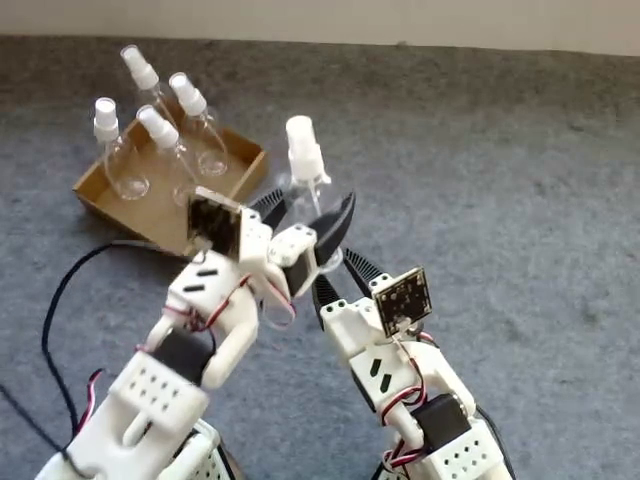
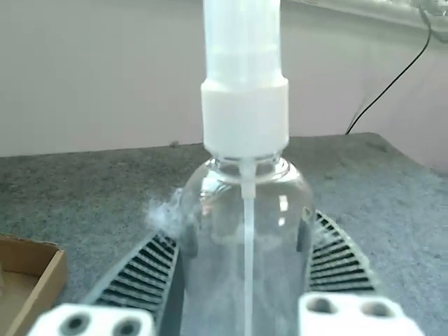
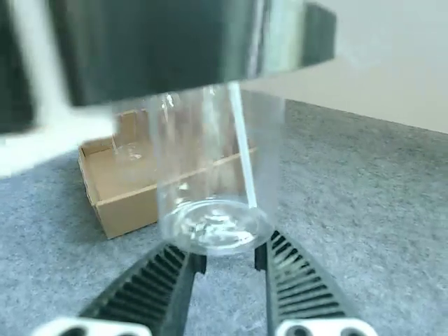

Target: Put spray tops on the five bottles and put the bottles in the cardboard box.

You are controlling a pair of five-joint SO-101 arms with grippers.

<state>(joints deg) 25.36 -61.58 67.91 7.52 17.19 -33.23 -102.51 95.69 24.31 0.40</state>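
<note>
A clear bottle (image 1: 300, 188) with a white spray top (image 1: 303, 145) is held upright in the air just right of the cardboard box (image 1: 120, 212). My left gripper (image 1: 303, 215) is shut on its body; in the left wrist view the bottle (image 2: 241, 203) sits between the black fingers (image 2: 140, 273). My right gripper (image 1: 338, 272) is lower and nearer the front, open, its tips (image 3: 224, 255) just short of the bottle's base (image 3: 210, 234), with nothing between them. Several capped bottles (image 1: 125, 160) stand inside the box.
The box (image 3: 133, 203) lies at the back left on a grey carpet-like surface (image 1: 500, 200). A black cable (image 1: 60, 290) runs along the left arm's side. Open carpet extends to the right and behind the bottle.
</note>
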